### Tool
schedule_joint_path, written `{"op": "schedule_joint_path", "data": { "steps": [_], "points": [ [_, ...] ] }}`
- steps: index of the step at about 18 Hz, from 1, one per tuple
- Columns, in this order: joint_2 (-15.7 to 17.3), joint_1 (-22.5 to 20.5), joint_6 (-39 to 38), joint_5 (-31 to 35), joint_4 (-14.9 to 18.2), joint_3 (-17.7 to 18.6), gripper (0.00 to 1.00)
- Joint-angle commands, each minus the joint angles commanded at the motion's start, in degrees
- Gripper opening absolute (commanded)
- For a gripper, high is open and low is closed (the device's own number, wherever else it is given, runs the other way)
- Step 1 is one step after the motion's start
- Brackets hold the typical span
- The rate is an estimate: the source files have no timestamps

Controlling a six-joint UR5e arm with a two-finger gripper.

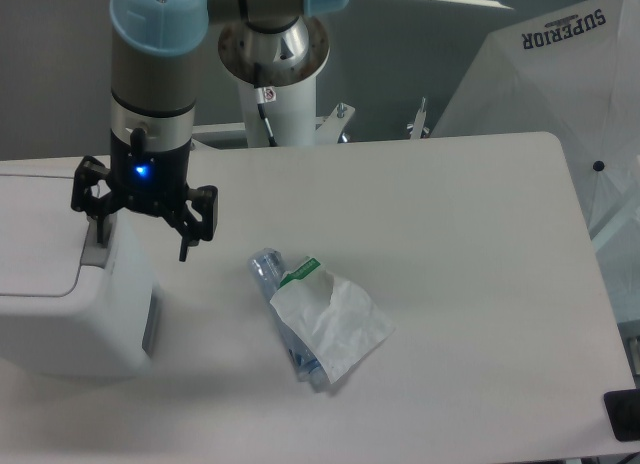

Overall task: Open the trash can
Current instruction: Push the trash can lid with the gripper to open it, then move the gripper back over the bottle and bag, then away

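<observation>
The trash can [60,314] is a large white boxy bin at the left edge of the table, its flat lid [35,234] down. Its grey push tab [95,252] sits at the lid's right edge, partly covered by one finger. My gripper [140,242] hangs open right over that edge. One finger [98,224] stands over the tab and the other finger [186,239] hangs off the can's right side above the table. Nothing is held between them.
A crushed clear plastic bottle [318,319] with a green-and-white label lies on the white table [450,264] right of the can. The robot's white base post [280,104] rises behind the table. A white umbrella [560,94] stands at the far right.
</observation>
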State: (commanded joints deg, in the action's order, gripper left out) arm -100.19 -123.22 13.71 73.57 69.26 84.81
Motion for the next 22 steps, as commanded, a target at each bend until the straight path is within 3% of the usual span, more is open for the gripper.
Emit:
{"op": "schedule_joint_path", "data": {
  "steps": [10, 13, 17, 22],
  "points": [
    [-0.3, -0.2, -0.4, 0.0, -0.2, -2.0, 1.00],
    [-0.3, -1.5, 0.3, 0.3, -2.2, -2.5, 1.00],
    [-0.6, -6.2, 4.0, 0.8, -7.5, -1.9, 1.00],
    [-2.9, -13.5, 14.3, 1.6, -8.7, -1.8, 1.00]
  ]
}}
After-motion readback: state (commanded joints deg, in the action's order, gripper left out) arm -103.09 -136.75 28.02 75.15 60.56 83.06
